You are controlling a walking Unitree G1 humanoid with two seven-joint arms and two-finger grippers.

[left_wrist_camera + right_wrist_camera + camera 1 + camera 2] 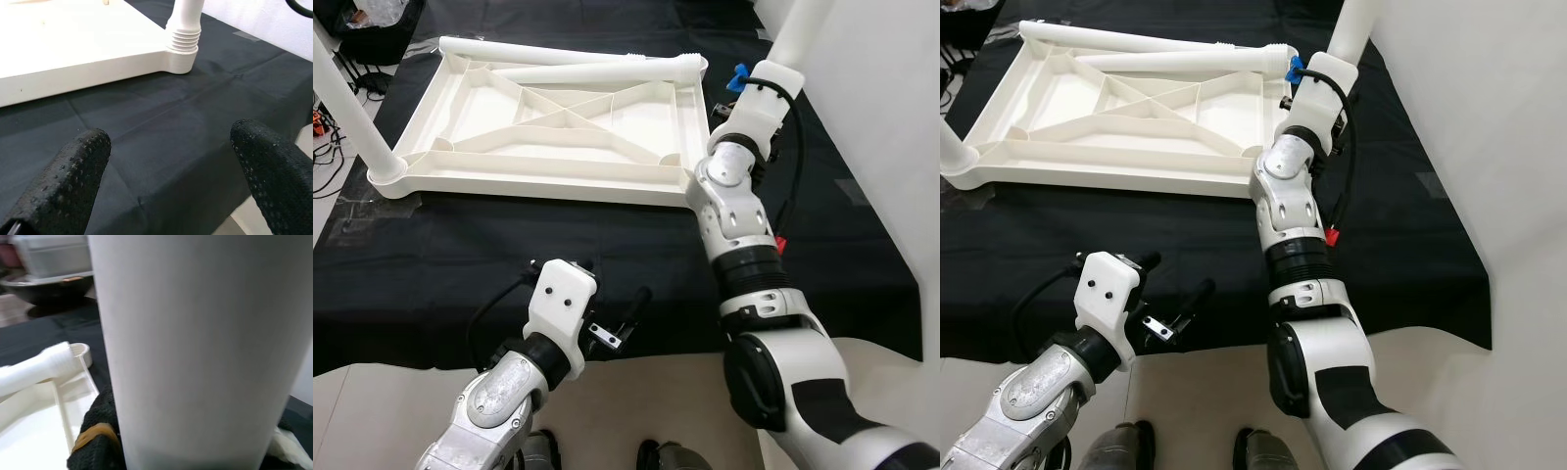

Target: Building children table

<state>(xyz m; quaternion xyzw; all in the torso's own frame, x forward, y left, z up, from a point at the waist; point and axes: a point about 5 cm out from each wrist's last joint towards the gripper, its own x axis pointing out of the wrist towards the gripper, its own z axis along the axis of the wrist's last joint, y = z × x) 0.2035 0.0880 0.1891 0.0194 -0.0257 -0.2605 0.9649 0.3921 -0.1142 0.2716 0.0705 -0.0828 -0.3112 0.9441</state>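
On the black cloth at 12 o'clock the tabletop (558, 127) lies underside up so its corner sockets are open, my right claw (1304, 86) pinching an upright leg (803, 34) at the 2 o'clock corner, my left claw (617, 323) spread and idle at 6.

1 tabletop (558, 127), 4 legs (597, 67), 1 black cloth (460, 255)

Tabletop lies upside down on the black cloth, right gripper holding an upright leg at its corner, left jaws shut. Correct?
Not quite: the left gripper has its jaws open, as the left wrist view shows. The rest holds: tabletop, black cloth, right gripper, leg.
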